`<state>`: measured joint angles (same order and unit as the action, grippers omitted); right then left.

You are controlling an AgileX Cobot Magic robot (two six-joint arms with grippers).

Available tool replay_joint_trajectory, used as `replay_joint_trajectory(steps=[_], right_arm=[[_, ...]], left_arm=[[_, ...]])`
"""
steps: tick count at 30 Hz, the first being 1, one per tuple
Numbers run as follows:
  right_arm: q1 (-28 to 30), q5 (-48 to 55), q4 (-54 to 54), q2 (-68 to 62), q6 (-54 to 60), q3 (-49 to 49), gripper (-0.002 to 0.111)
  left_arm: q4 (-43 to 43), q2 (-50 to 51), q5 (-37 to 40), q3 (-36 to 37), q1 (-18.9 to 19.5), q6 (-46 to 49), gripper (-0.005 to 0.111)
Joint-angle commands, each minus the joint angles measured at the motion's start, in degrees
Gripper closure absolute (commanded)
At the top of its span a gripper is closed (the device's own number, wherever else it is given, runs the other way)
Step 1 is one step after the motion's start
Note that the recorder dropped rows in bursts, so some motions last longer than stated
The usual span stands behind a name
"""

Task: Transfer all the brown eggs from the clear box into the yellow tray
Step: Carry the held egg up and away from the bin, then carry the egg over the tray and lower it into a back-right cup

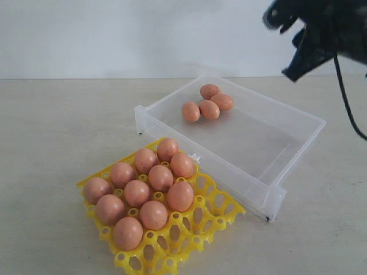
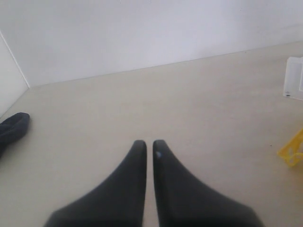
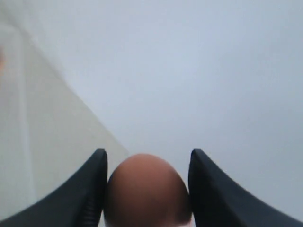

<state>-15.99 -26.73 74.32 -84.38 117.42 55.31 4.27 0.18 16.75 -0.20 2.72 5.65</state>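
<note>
While the left hand is closed, the right hand (raised high) grips a brown egg.

eleven eggs in tray, four in box

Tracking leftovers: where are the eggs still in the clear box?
Exterior view, upper centre: four brown eggs sit clustered together at the far end of the clear box, beyond the yellow tray.
</note>
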Motion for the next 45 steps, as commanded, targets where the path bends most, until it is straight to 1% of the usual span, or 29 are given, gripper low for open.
replay_joint_trajectory(steps=[1, 4, 7, 10, 15, 20, 23, 26, 29, 31, 33, 34, 36, 38, 40, 41, 43, 45], right_arm=[[0.0, 1.82, -2.63, 1.56, -19.43, 6.57, 0.109], [0.13, 9.88, -3.3, 1.68, -38.83, 9.69, 0.109], [0.13, 17.94, -10.72, 1.55, -59.8, 10.31, 0.109], [0.13, 20.77, -16.69, 0.4, -74.65, 9.78, 0.109], [0.13, 19.6, -16.86, -1.55, -86.45, 8.71, 0.109], [0.13, 16.44, -17.24, -2.0, -92.34, 8.71, 0.109], [0.13, 15.73, -20.87, -2.0, -97.74, 8.83, 0.109], [0.01, 16.54, -33.2, -2.0, -105.07, 8.83, 0.109], [-0.82, 14.58, -52.61, -2.0, -110.46, 8.83, 0.109], [-1.12, 12.79, -63.89, -1.66, -117.42, 8.83, 0.109], [-1.12, 11.03, -72.62, -1.26, -129.31, 8.83, 0.109], [-1.12, 9.66, -78.36, -0.99, -137.29, 8.69, 0.109], [-1.12, 5.89, -92.93, -0.84, -154.76, 8.69, 0.109], [-1.12, -2.95, -109.76, -1.05, -171.47, 8.69, 0.109], [-1.12, -13.46, -119.96, -1.58, -179.51, 8.69, 0.109], [-1.12, -17.34, -123.3, -1.63, -182.04, 8.69, 0.109], [-1.12, -20.44, -126.22, -1.63, -184.57, 8.47, 0.109], [-1.12, -20.45, -122.17, -1.5, -183.79, 6.87, 0.109]], left_arm=[[0.07, -0.18, 0.02, 0.2, 0.08, -0.23, 0.103], [0.07, -0.18, 0.02, 0.2, 0.08, -0.23, 0.103], [0.07, -0.18, 0.02, 0.2, 0.08, -0.23, 0.103], [0.07, -0.18, 0.02, 0.2, 0.08, -0.23, 0.103], [0.07, -0.18, 0.02, 0.2, 0.08, -0.23, 0.103], [0.07, -0.18, 0.02, 0.2, 0.08, -0.23, 0.103], [0.07, -0.18, 0.02, 0.2, 0.08, -0.23, 0.103], [0.07, -0.18, 0.02, 0.2, 0.08, -0.23, 0.103], [0.07, -0.18, 0.02, 0.2, 0.08, -0.23, 0.103], [0.07, -0.18, 0.02, 0.2, 0.08, -0.23, 0.103], [0.07, -0.18, 0.02, 0.2, 0.08, -0.23, 0.103], [0.07, -0.18, 0.02, 0.2, 0.08, -0.23, 0.103], [0.07, -0.18, 0.02, 0.2, 0.08, -0.23, 0.103], [0.07, -0.18, 0.02, 0.2, 0.08, -0.23, 0.103], [0.07, -0.18, 0.02, 0.2, 0.08, -0.23, 0.103], [0.07, -0.18, 0.02, 0.2, 0.08, -0.23, 0.103], [0.07, -0.18, 0.02, 0.2, 0.08, -0.23, 0.103], [0.07, -0.18, 0.02, 0.2, 0.08, -0.23, 0.103]])
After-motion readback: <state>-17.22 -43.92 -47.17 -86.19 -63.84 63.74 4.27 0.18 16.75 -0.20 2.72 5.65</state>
